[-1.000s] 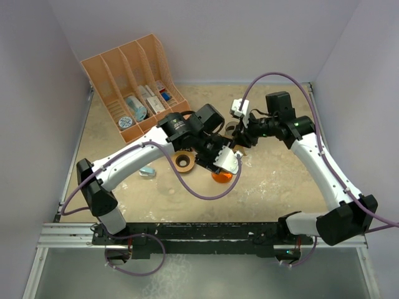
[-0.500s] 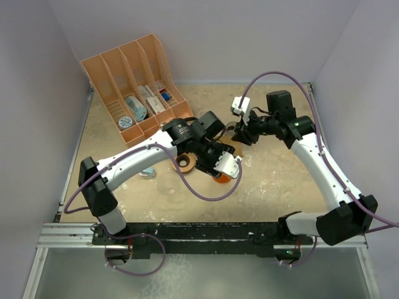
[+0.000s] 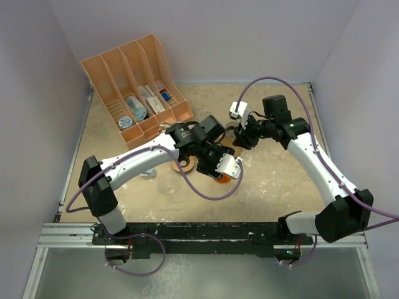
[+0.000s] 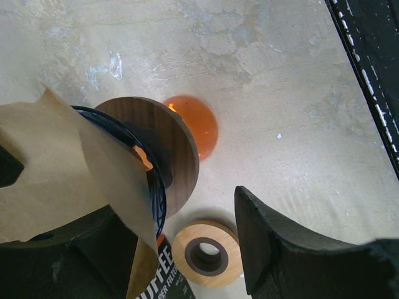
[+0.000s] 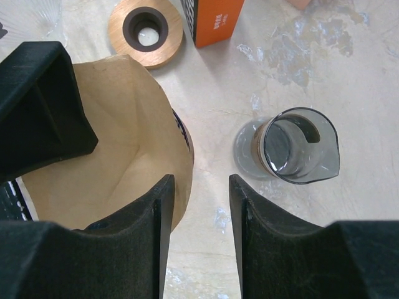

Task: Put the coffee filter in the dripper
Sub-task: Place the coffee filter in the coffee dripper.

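The dripper (image 4: 174, 149), a blue wire cone with a wooden collar and an orange base (image 3: 219, 179), stands upright on the table. The brown paper coffee filter (image 4: 50, 168) sits spread open inside the cone (image 5: 112, 162). My left gripper (image 4: 177, 240) is open. Its left finger lies inside the open filter, while its right finger (image 4: 274, 243) stands well apart from it. My right gripper (image 5: 199, 187) is open at the filter's rim, its left finger (image 5: 149, 243) over the paper edge and bare table between the jaws.
A wooden ring (image 4: 206, 252) and an orange filter box (image 5: 212, 18) lie close by. A smoked glass carafe (image 5: 299, 146) stands behind the dripper. A peach file organizer (image 3: 134, 87) stands at the back left.
My right gripper has moved a little down and its jaws have widened. My left gripper has shifted slightly down.
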Available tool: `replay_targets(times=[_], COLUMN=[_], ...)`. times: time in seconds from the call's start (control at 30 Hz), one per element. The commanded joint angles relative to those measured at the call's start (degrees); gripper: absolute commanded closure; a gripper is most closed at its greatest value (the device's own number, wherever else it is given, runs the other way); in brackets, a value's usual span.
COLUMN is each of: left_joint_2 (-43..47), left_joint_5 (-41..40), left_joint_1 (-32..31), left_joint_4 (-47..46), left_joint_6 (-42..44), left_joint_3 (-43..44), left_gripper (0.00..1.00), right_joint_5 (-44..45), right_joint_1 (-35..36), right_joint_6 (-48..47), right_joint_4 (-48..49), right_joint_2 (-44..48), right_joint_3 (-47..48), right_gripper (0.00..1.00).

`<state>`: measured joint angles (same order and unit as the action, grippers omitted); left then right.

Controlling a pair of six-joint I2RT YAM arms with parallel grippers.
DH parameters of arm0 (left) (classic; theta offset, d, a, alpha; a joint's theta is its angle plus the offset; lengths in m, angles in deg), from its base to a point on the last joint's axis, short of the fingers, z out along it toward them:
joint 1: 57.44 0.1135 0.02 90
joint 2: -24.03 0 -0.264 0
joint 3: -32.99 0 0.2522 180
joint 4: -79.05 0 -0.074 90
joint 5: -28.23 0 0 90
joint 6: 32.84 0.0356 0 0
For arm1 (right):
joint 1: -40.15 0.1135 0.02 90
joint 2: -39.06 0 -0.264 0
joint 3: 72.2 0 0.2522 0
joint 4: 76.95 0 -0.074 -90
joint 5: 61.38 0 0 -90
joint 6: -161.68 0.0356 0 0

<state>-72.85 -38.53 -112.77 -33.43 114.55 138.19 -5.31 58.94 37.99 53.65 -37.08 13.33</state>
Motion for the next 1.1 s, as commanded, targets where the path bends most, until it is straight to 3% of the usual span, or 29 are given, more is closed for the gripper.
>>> replay_targets(times=[0.0, 0.6, 1.07], left_joint_2=[1.39, 1.16, 0.68], left_joint_5=[0.62, -0.24, -0.04], left_joint_1=[-0.3, -0.21, -0.21], left_joint_4=[-2.67, -4.98, -6.25], left_joint_6=[-1.52, -2.64, -2.96], left_joint_3=[-1.43, -3.87, -5.86], left_gripper=[0.43, 0.42, 0.42], right_joint_5=[1.15, 4.95, 5.02], right_joint_1=[-0.23, -0.19, -0.15], right_joint_6=[-0.36, 0.24, 0.06], right_joint_4=[2.26, 5.08, 6.02], right_joint_2=[0.47, 1.18, 0.73], right_joint_3=[-0.34, -1.62, -3.91], right_gripper=[0.56, 0.36, 0.32])
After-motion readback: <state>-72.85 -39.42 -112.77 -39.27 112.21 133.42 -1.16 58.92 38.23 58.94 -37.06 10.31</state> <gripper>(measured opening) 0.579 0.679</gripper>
